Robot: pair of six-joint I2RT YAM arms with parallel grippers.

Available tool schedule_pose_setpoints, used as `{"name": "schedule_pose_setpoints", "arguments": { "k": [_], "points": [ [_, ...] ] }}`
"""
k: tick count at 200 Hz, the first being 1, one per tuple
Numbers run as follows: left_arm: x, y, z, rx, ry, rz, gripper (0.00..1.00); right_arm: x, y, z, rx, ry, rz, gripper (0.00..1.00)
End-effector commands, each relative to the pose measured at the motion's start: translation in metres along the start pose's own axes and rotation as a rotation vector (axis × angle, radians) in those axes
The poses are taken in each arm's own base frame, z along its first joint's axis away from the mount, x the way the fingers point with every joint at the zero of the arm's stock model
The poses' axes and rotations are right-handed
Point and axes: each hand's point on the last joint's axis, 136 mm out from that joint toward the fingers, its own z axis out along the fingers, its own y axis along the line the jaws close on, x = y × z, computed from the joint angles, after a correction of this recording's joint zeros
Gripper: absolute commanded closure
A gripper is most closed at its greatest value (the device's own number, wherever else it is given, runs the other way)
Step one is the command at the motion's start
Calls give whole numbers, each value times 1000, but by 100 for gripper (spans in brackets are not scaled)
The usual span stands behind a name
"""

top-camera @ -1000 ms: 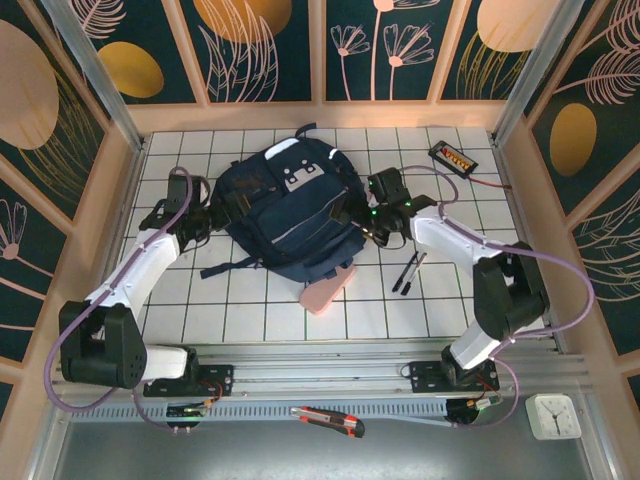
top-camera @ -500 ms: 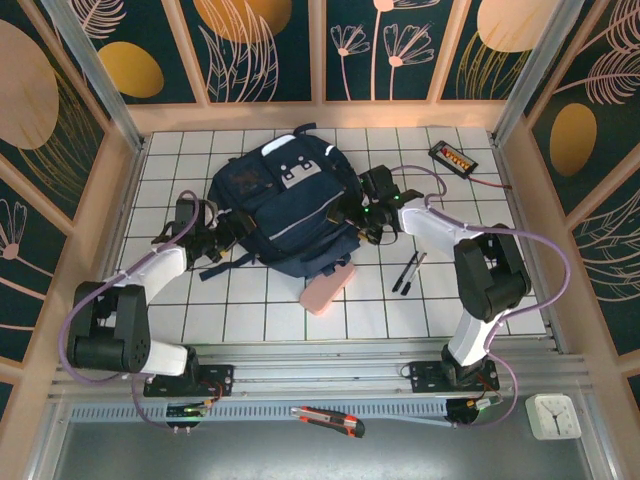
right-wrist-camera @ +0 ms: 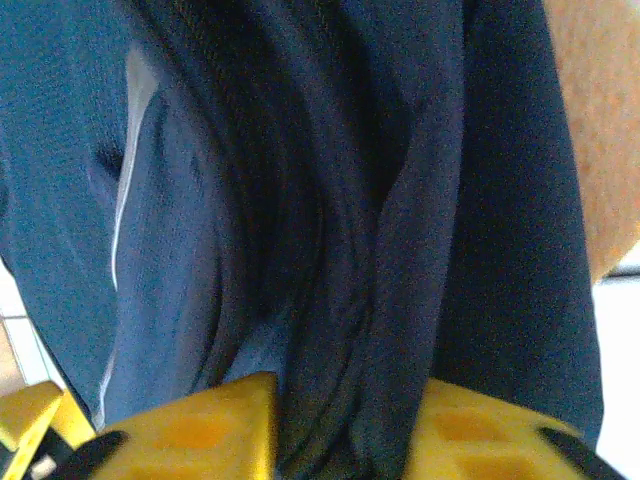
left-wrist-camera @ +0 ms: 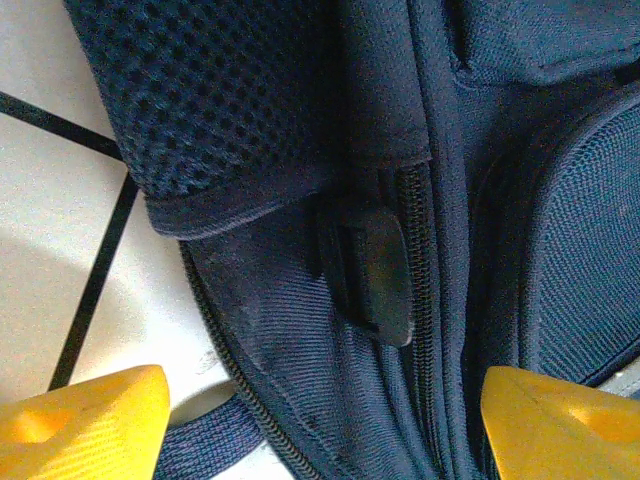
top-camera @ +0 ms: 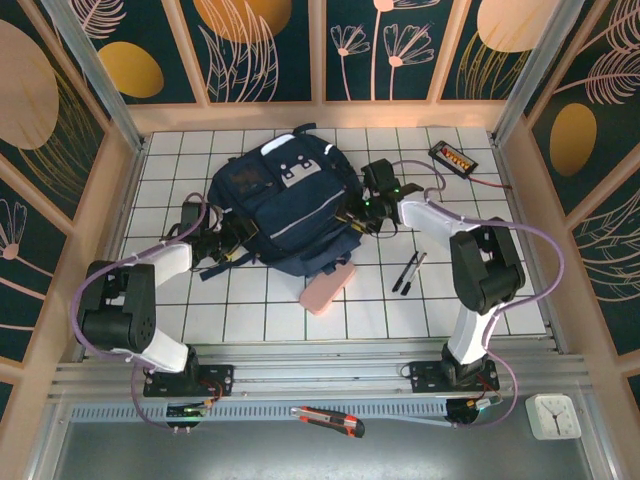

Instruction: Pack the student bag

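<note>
Right gripper (right-wrist-camera: 345,425) narrow, jaws pinching a fold of navy fabric on the right side of the student bag (top-camera: 285,210). Left gripper (left-wrist-camera: 320,425) wide, yellow fingers straddling a zip line and a black plastic tab (left-wrist-camera: 372,275) at the bag's left edge, gripping nothing. Bag lies flat on the white tiled table (top-camera: 250,320), centre towards far. Pink case (top-camera: 328,288) sits against the bag's near edge. Two dark pens (top-camera: 408,272) lie right of the case, apart from the bag.
</note>
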Motion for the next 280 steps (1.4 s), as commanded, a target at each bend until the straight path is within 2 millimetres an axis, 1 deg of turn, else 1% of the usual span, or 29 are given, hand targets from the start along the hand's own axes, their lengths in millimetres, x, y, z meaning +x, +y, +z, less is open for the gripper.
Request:
{"name": "schedule_pose_setpoints", "arguments": {
  "k": [1,12,26,40,59,65,73,74,75,76,81,83,86,96,101,104,109,128,150,170,188,210,215,220,233,252,266,269,280],
  "points": [
    [-17,-9,-7,42,-35,5,17,-53,8,-2,-26,-109,-24,88],
    [-20,-8,-11,43,-41,-3,16,-73,11,-3,-36,-133,-24,96],
    [-24,-7,-16,38,-55,-6,15,-102,13,-7,-42,-179,-25,99],
    [-29,-5,-21,34,-71,-12,14,-134,12,-11,-44,-234,-33,99],
    [-34,-8,-25,43,-90,-26,12,-171,10,-15,-55,-273,-40,89],
    [-36,-10,-26,51,-96,-30,12,-183,11,-18,-52,-286,-45,75],
    [-38,-12,-26,60,-102,-39,12,-191,12,-23,-37,-301,-56,45],
    [-38,-12,-26,61,-102,-40,12,-191,12,-23,-37,-301,-56,45],
    [-38,-13,-26,63,-104,-42,12,-192,13,-25,-34,-305,-58,41],
    [-38,-12,-26,63,-104,-45,12,-194,12,-26,-25,-313,-60,33],
    [-39,-14,-25,72,-107,-53,12,-196,13,-31,2,-325,-69,6],
    [-40,-14,-26,76,-109,-54,12,-197,13,-34,15,-335,-76,2],
    [-41,-15,-25,82,-111,-60,12,-197,14,-38,31,-348,-86,1],
    [-43,-17,-23,101,-118,-79,12,-194,19,-51,81,-394,-131,1],
    [-44,-18,-22,113,-120,-90,12,-188,20,-53,104,-407,-154,1],
    [-44,-20,-22,122,-122,-94,12,-187,25,-61,107,-433,-170,1],
    [-45,-21,-20,138,-123,-105,12,-180,26,-66,121,-455,-188,1],
    [-49,-28,-16,192,-126,-135,15,-156,34,-90,66,-520,-204,1],
    [-53,-28,-11,206,-129,-149,18,-122,36,-100,-121,-455,-171,1],
    [-55,-26,-2,205,-123,-154,20,-103,43,-107,-151,-419,-199,1],
    [-55,-17,8,184,-112,-160,24,-89,61,-116,-152,-401,-267,2],
    [-54,-8,18,169,-102,-171,29,-71,83,-121,-161,-384,-347,2],
    [-55,-9,18,174,-105,-171,30,-68,85,-120,-154,-380,-357,1],
    [-51,-1,25,157,-89,-186,31,-65,87,-119,-144,-380,-366,1],
    [-51,1,29,159,-89,-195,34,-58,92,-117,-121,-390,-391,1],
    [-53,-1,32,178,-87,-214,37,-39,99,-110,-124,-393,-422,1],
    [-56,-7,33,208,-90,-226,38,-29,95,-104,-128,-383,-408,1],
    [-56,-8,34,213,-91,-228,38,-22,98,-100,-135,-374,-416,1],
    [-57,-14,36,222,-93,-226,38,-9,102,-96,-155,-368,-449,1]
  ]
}}
